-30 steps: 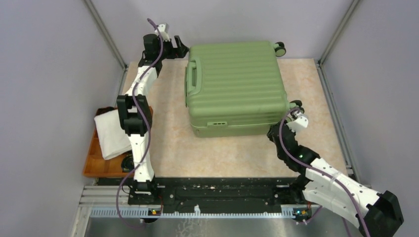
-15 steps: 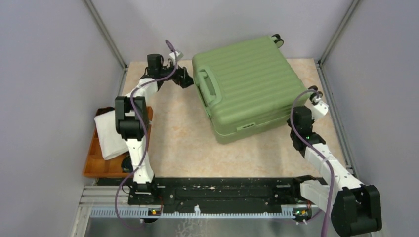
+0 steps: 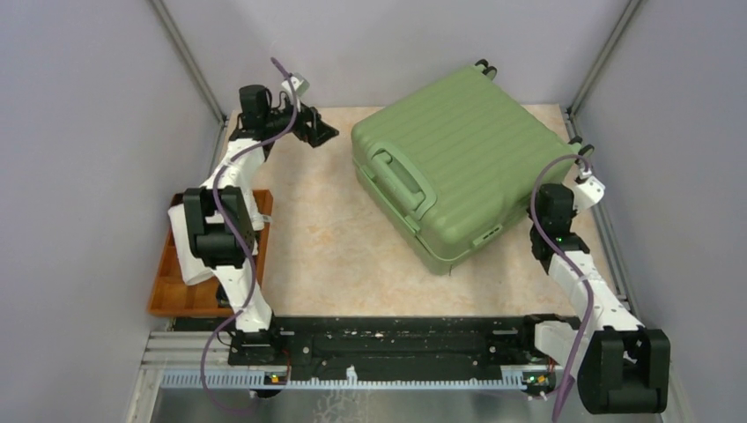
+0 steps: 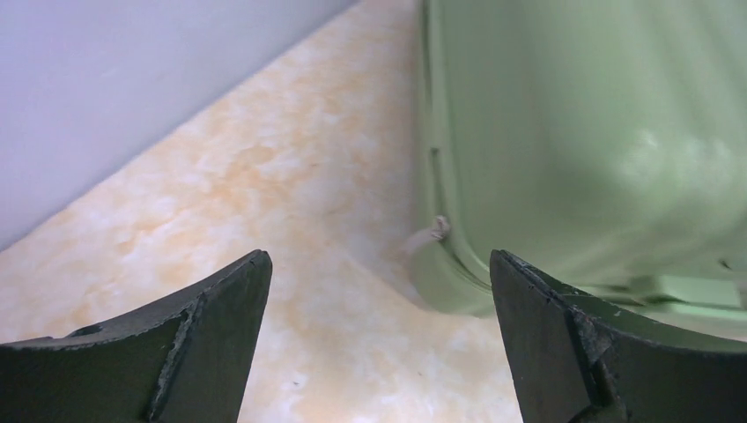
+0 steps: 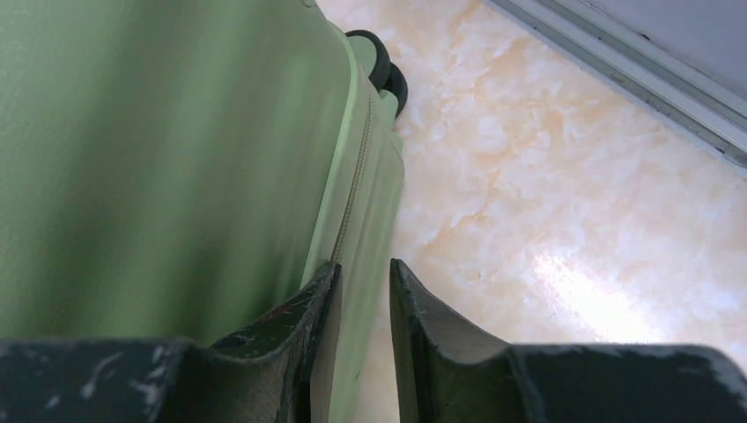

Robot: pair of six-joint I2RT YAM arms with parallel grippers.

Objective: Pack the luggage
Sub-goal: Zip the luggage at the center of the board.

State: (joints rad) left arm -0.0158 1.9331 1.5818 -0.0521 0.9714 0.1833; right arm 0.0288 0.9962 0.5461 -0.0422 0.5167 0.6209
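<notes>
Green ribbed shell fills much of what either wrist camera sees: the luggage (image 3: 458, 141) lies closed and flat on the desk (image 3: 335, 256), turned on the diagonal, its side handle (image 3: 401, 181) facing the arms.

The left hand (image 4: 377, 257) hangs with its fingers spread as wide as they go and holds nothing. The case's rounded corner sits just ahead of it and to its right, with bare desk directly below. Probably it waits there to brace or push that corner.

The right hand (image 5: 363, 264) is narrowed to a slit and sits right against the case's side. The zipper seam (image 5: 352, 194) runs down to its left fingertip, and a pair of black wheels (image 5: 383, 62) stands further ahead. I cannot tell whether it pinches a zipper pull or only touches the seam. That placement suits unzipping, which has to come first, since the lid is shut.

Well behind the left hand, an orange tray (image 3: 163, 295) holds a folded white cloth (image 3: 189, 233), likely what is to be packed.
</notes>
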